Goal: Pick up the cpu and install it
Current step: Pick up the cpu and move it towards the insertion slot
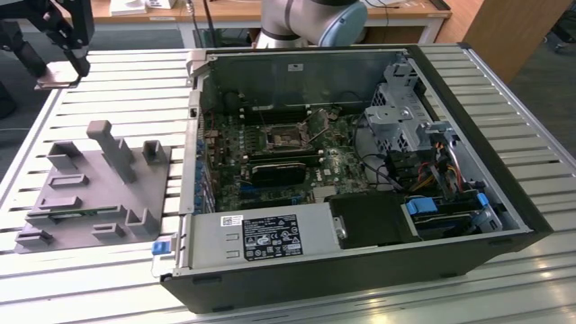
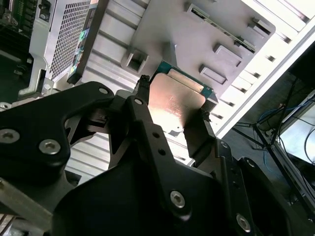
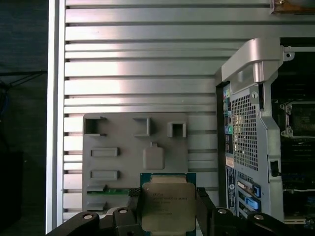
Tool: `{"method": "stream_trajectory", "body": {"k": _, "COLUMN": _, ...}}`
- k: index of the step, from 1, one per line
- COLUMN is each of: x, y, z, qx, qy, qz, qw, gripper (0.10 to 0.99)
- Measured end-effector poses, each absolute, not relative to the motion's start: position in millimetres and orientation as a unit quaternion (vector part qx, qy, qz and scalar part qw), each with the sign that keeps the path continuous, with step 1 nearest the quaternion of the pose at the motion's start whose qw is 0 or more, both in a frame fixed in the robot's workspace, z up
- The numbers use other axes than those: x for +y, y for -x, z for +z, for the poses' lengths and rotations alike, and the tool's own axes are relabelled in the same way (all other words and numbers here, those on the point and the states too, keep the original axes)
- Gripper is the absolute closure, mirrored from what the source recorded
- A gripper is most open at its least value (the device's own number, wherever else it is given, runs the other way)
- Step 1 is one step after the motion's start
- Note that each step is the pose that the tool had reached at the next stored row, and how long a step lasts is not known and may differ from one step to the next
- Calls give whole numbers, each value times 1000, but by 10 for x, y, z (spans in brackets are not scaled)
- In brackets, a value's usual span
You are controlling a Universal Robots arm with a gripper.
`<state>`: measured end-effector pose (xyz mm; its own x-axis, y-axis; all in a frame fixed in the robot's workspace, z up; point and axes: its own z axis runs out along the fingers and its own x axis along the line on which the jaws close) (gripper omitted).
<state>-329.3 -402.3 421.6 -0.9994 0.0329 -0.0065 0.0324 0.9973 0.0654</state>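
Observation:
The cpu (image 3: 167, 206) is a small square chip with a silvery top plate and a green rim. My gripper (image 3: 168, 212) is shut on it, one black finger on each of two opposite edges. In the second wrist view the cpu (image 2: 174, 103) shows its shiny face between the fingers (image 2: 142, 105) of the gripper (image 2: 172, 110). In the exterior view the gripper (image 1: 61, 67) hangs at the far left, holding the cpu (image 1: 56, 75) above the slatted table, beyond the grey tray (image 1: 99, 196). The metal-framed socket (image 1: 286, 137) sits on the motherboard inside the open computer case.
The grey tray (image 3: 133, 157) with raised holders lies on the slatted table (image 3: 138, 59) beside the open case (image 1: 360, 169). Inside the case are a black module (image 1: 283, 169), cables and a drive cage (image 1: 400, 111). The arm's base (image 1: 311, 20) stands behind the case.

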Motion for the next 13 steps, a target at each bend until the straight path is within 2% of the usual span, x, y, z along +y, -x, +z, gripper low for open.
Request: {"method": "stream_trajectory", "body": {"k": 13, "x": -4023, "y": 3184, "z": 4214, "qx": 999, "qy": -16, "qz": 34, "qw": 4, "gripper": 553}}
